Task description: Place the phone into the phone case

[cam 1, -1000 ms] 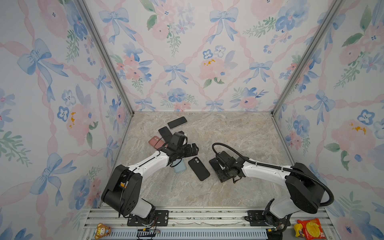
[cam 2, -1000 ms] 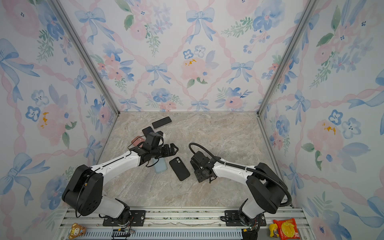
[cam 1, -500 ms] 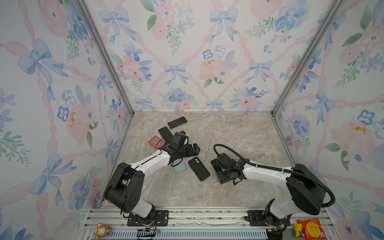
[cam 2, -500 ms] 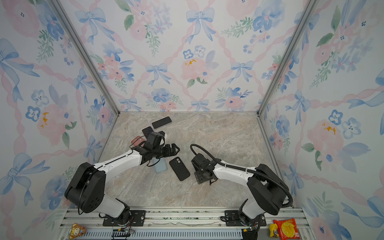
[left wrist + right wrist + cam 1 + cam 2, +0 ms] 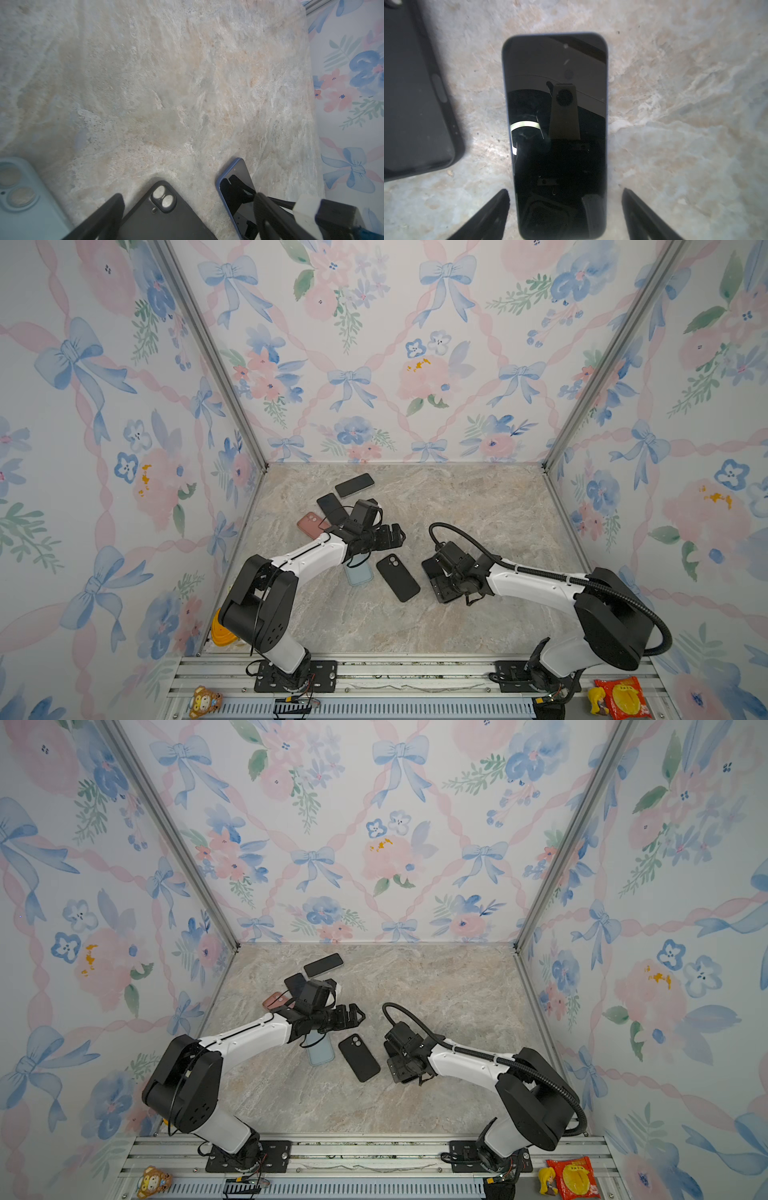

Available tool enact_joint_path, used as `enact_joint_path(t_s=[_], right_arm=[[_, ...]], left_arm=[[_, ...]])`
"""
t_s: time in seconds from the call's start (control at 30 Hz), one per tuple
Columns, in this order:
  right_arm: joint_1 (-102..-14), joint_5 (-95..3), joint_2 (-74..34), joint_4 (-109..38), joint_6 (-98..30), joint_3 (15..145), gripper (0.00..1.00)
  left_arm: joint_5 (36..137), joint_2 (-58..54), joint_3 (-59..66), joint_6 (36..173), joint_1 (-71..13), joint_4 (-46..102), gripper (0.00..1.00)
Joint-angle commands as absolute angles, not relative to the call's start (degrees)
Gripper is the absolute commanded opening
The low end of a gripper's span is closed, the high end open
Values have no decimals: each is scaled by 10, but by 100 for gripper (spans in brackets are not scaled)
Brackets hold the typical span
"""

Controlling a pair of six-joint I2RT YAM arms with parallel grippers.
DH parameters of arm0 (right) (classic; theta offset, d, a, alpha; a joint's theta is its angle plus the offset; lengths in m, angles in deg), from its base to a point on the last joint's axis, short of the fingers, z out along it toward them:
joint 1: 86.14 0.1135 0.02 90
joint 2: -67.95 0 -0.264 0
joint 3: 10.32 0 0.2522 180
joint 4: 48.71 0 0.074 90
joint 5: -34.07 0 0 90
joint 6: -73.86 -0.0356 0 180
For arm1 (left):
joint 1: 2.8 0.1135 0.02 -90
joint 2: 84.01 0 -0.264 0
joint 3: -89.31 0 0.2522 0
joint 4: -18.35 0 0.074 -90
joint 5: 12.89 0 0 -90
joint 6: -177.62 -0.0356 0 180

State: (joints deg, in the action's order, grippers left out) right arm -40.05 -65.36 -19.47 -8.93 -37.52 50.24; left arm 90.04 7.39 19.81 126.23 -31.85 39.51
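The phone [image 5: 556, 124] lies flat and screen up on the marble floor, dark glass with a blue rim [image 5: 234, 187]. My right gripper [image 5: 564, 199] is open and straddles its near end. Its fingers [image 5: 496, 207] stand a little off both long sides. In both top views the right gripper [image 5: 442, 589] sits low over the phone. The black phone case [image 5: 397, 577] lies open side up just left of the phone, camera cutout at its far end [image 5: 163, 200]. My left gripper [image 5: 390, 535] hangs open and empty above the case's far end.
A light blue case [image 5: 358, 572] lies under the left arm's wrist. A pink case [image 5: 311, 524] and two dark phones [image 5: 354, 485] [image 5: 332, 506] lie further back left. Snack bag [image 5: 621, 697] and toy [image 5: 203, 699] sit on the front rail.
The right gripper's jaws have spread wider around the phone, which stays flat on the floor. Both arms have shifted only slightly.
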Motion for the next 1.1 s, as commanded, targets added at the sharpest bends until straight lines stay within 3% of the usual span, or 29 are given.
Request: enact_joint_path(t_s=[0.0, 0.8, 1.07], right_arm=[[-408, -643, -213, -104, -365, 515, 87], [-417, -627, -243, -137, -396, 490, 71], [-450, -572, -210, -207, -419, 445, 67]], left_arm=[[910, 84, 180, 1254, -324, 400, 98], [945, 168, 115, 1265, -344, 404, 95], [981, 199, 92, 1283, -345, 403, 88]])
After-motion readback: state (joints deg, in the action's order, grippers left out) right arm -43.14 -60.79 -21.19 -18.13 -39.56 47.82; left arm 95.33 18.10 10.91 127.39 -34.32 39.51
